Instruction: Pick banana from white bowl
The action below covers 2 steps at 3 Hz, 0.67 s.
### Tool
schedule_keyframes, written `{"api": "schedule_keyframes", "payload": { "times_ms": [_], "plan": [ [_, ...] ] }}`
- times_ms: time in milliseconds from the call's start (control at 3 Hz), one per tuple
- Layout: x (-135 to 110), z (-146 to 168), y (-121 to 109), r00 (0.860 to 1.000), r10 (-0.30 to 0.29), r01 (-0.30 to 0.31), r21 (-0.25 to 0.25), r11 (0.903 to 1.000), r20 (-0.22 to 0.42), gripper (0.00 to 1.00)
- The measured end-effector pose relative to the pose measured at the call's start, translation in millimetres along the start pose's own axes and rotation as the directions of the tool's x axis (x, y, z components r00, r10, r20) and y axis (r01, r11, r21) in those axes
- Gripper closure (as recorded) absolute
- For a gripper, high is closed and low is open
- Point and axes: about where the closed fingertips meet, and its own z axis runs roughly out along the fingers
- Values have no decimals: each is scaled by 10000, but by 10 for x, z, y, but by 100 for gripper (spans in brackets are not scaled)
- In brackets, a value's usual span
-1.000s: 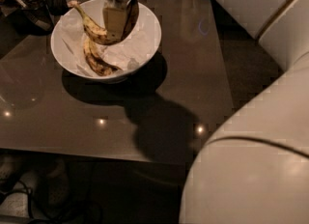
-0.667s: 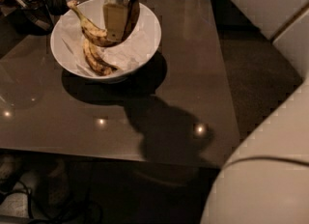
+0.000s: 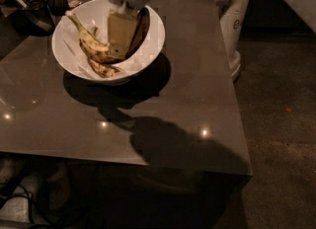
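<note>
The white bowl [image 3: 148, 50] stands at the back left of the dark table. My gripper [image 3: 120, 50] reaches down into it from above, under its white perforated housing. The banana [image 3: 91, 45] is a V-shaped pair: its yellow speckled arm rises to the bowl's left rim, and its darker arm rises on the right behind my tan finger [image 3: 121, 30]. The gripper is shut on the banana near the joint of the V. A separate spotted banana [image 3: 103, 69] lies on the bowl's bottom under it.
A white robot column [image 3: 232, 20] stands by the table's back right corner. Dark containers [image 3: 34, 6] sit at the back left beside the bowl. The table's front edge [image 3: 148, 166] and right edge drop to the floor.
The large white robot body at the right has left the picture. The gripper stays over the bowl at the banana's joint.
</note>
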Motion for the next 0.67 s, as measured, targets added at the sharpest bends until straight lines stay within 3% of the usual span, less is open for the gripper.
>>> {"api": "schedule_keyframes", "payload": {
  "times_ms": [333, 667],
  "plan": [
    [25, -32, 328, 9994, 275, -268, -329, 9991, 210, 100],
    [-4, -8, 299, 9993, 264, -256, -268, 9993, 267, 100]
  ]
}}
